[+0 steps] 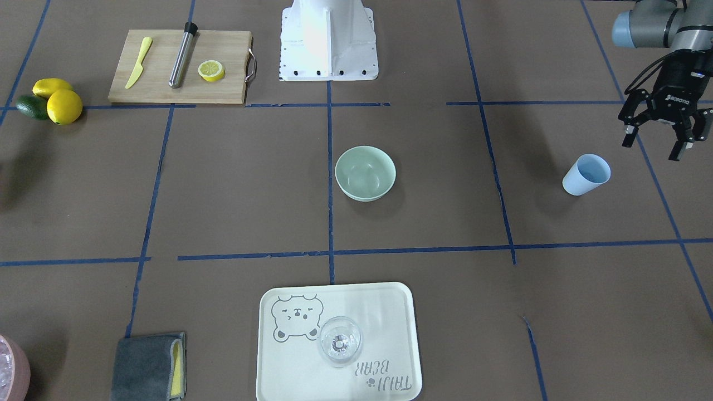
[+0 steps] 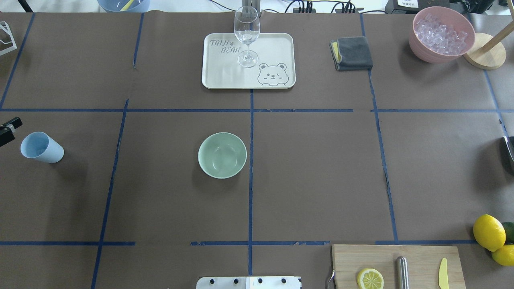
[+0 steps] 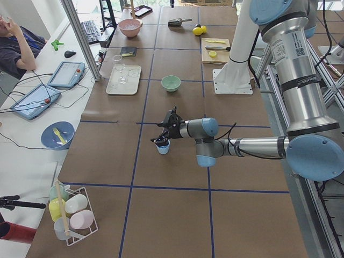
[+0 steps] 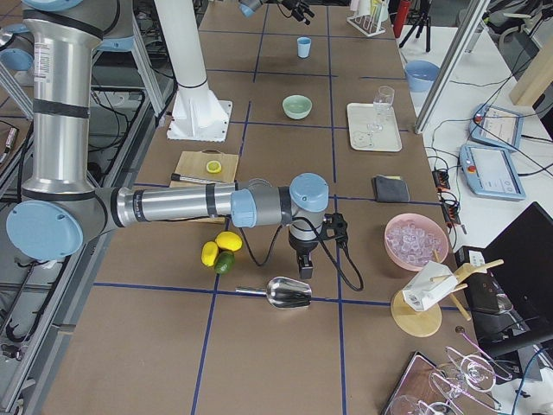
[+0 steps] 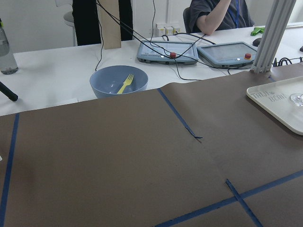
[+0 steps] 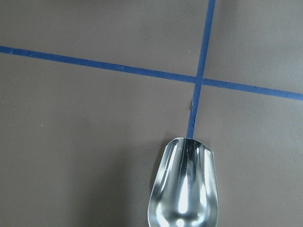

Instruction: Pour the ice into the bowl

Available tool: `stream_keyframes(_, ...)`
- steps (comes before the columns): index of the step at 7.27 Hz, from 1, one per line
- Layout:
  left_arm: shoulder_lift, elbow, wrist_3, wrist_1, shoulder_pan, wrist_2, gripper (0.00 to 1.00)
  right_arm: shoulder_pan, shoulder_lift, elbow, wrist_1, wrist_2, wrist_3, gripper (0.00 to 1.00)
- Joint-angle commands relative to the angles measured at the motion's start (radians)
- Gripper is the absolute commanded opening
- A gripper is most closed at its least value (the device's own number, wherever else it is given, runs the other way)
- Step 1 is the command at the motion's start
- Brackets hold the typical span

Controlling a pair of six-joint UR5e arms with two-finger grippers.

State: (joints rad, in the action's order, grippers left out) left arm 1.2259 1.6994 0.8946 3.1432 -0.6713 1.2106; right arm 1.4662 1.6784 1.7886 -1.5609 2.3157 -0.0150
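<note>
Bowl (image 2: pixel 222 155) mid-table — cup (image 2: pixel 42 147) well apart

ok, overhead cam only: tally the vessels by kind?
Bowls: 3 (mint-green bowl, empty; pink bowl holding ice; blue bowl cut off at the top edge)
Cups: 1 (light blue cup)
Stemmed glasses: 1 (wine glass on the tray)
Total: 5

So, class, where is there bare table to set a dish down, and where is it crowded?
Bare: between the cup and the bowl, and between the bowl and the cutting board. Crowded: around the ice and cloth, and by the lemons.
</note>
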Motion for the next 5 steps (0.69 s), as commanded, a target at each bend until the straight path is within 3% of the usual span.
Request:
stream_keyframes(1, -0.006, -0.032, 0.073, 0.0, 0.168, -0.248, 1.0, 0.005, 0.003, 0.0, 0.001, 0.001, 0.0, 1.0)
stream_keyframes(3, -0.005, -0.09, 0.151, 0.0, 0.264, -0.388, 1.0, 0.009, 0.004, 0.0, 0.001, 0.001, 0.0, 1.0)
stream_keyframes(5, 0.0, -0.101, 0.181, 0.0, 0.332, -0.468, 1.0, 0.009, 0.004, 0.002, 0.001, 0.001, 0.0, 1.0)
